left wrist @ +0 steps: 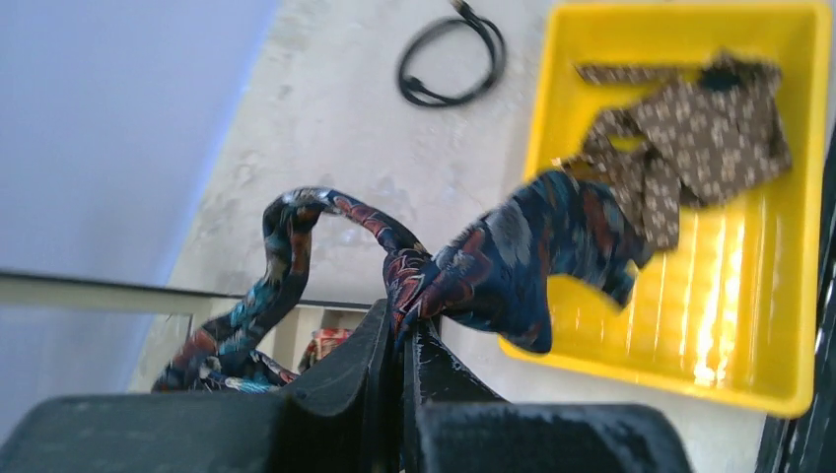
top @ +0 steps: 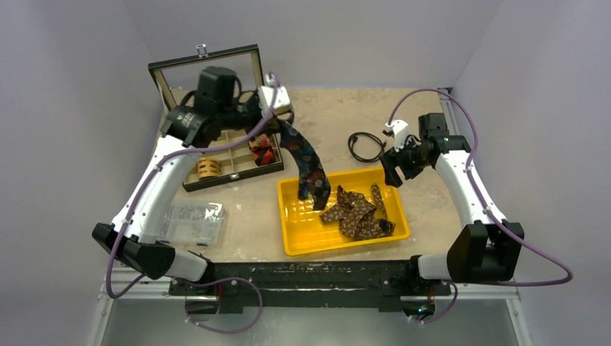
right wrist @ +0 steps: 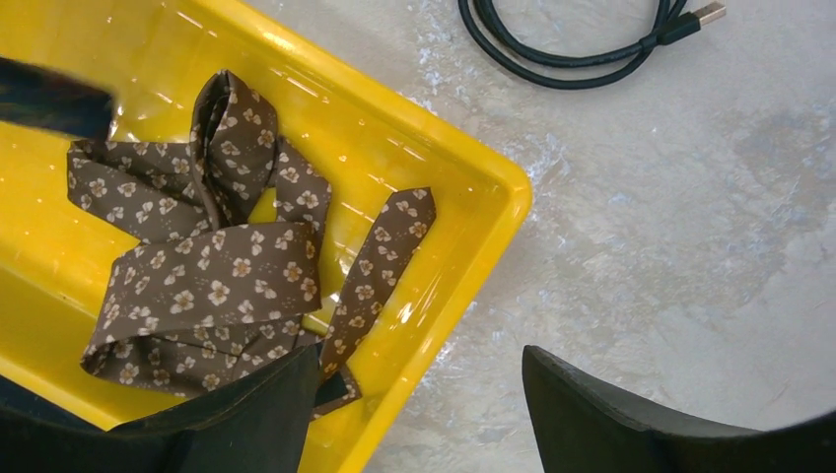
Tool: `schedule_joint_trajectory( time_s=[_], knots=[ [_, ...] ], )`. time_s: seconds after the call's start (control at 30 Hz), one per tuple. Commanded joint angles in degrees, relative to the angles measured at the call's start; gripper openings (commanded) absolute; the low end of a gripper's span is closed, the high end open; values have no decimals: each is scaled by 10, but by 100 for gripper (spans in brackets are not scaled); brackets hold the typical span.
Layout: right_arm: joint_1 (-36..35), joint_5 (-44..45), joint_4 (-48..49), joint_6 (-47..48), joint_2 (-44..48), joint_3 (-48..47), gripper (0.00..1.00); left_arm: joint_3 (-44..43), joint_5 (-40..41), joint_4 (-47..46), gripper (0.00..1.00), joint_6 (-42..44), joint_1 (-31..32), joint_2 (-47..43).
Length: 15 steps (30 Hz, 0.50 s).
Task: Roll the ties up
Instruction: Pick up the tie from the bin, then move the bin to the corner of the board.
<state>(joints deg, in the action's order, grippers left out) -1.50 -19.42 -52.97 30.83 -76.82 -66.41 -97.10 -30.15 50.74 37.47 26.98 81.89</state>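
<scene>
From above, my left gripper (top: pixel 277 119) at eleven o'clock holds the navy tie (top: pixel 306 162). It trails toward five o'clock, its end over the yellow tray (top: pixel 346 241) beside the brown tie (top: pixel 358 213). Left wrist: the jaws pinch the navy tie tight. Right wrist: my right gripper (right wrist: pixel 422 355) gapes wide over the tray rim, with the brown tie at ten o'clock.
</scene>
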Motion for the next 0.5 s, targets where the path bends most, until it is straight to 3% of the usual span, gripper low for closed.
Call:
schedule_joint_trajectory(
  time_s=[0.0, 0.13, 0.23, 0.33, 0.47],
  knots=[
    [-17, -8, -9, 41, -17, -39, 73, -57, -44, -77, 0, -247, -76, -26],
    [-114, 33, -7, 85, -5, -15, 73, -83, -90, -174, 0, -451, -194, -50],
    [-185, 16, -30, 111, -2, -18, 73, -102, -109, -204, 0, -541, -285, -63],
    [-260, 1, -52, 138, -3, -17, 73, -126, -106, -179, 0, -548, -342, -73],
    [-385, -24, -90, 172, -13, -11, 76, -124, -71, -139, 0, -517, -369, -99]
  ],
)
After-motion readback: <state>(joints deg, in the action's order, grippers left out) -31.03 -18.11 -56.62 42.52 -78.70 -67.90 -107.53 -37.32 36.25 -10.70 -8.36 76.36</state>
